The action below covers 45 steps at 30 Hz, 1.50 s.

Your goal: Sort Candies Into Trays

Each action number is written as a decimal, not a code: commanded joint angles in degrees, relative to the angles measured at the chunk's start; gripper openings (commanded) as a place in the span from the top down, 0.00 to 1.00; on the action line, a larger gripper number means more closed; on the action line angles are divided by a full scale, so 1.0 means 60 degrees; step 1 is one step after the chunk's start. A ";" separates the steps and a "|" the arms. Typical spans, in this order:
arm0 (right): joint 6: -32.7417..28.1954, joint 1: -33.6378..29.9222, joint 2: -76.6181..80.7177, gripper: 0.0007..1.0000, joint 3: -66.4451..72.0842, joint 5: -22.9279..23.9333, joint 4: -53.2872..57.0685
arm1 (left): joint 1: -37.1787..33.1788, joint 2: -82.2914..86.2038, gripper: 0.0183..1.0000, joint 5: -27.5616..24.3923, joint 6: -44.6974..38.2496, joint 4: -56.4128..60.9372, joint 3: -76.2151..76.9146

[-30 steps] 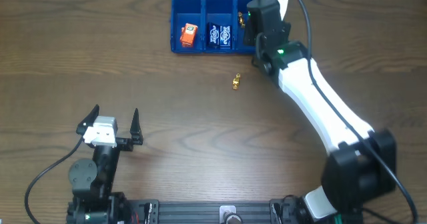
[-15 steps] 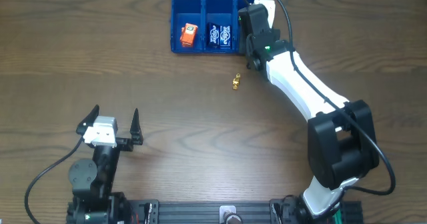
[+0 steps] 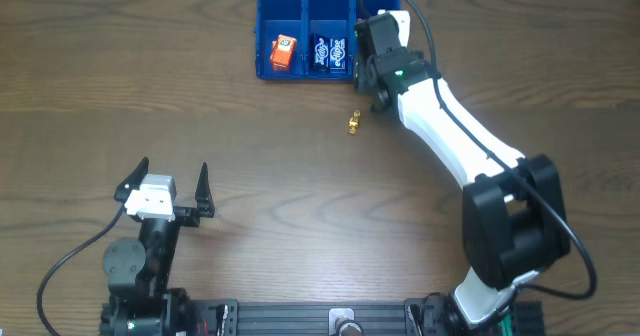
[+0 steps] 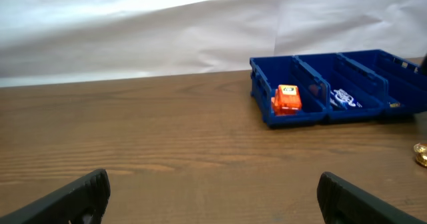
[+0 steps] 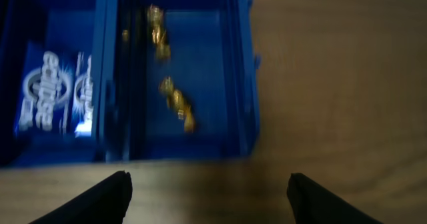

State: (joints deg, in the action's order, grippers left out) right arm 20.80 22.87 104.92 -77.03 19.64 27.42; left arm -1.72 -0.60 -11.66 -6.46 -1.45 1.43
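Right end effector (image 5: 210, 191) sits over the right-hand compartment of the blue tray (image 3: 262, 36), fingers spread, nothing between them. Gold candies (image 5: 177, 104) lie in that compartment. The middle one holds blue packets (image 3: 330, 51), the left one an orange candy (image 3: 284, 52).

One loose gold candy (image 3: 354, 124) rests on the table (image 3: 250, 156), near the tray's front wall. Judged next step: fetch it. Come straight down, straddle its narrow side and close gently, since the foil probably slips. Lift clear of the tray wall and release low.

Left end effector (image 3: 172, 176) is spread, well apart from the tray.

Table: dark wood grain. A white backdrop (image 4: 133, 24) stands behind it.
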 commanded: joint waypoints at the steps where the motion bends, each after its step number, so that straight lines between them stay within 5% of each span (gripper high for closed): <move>1: 0.1005 0.0827 -0.0896 0.22 -0.0044 -0.1151 0.1304 | -0.0015 0.0066 0.00 -0.0066 -0.0142 -0.0295 -0.0197; 7: 0.2040 0.1446 -0.0018 0.22 0.0033 -0.1293 0.1971 | -0.0015 0.0066 0.00 -0.0066 -0.0142 -0.0295 -0.0197; 36: 0.2288 0.1049 0.2200 0.31 0.0040 -0.1293 0.1257 | -0.0015 0.0066 0.00 -0.0066 -0.0142 -0.0295 -0.0197; 45: 0.2291 0.1049 0.2215 0.72 0.0040 -0.1297 0.1162 | -0.0015 0.0066 0.00 -0.0066 -0.0142 -0.0295 -0.0197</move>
State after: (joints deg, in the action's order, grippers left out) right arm 34.46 29.47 117.19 -77.08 11.31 34.57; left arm -1.72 -0.58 -11.66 -6.46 -1.43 1.43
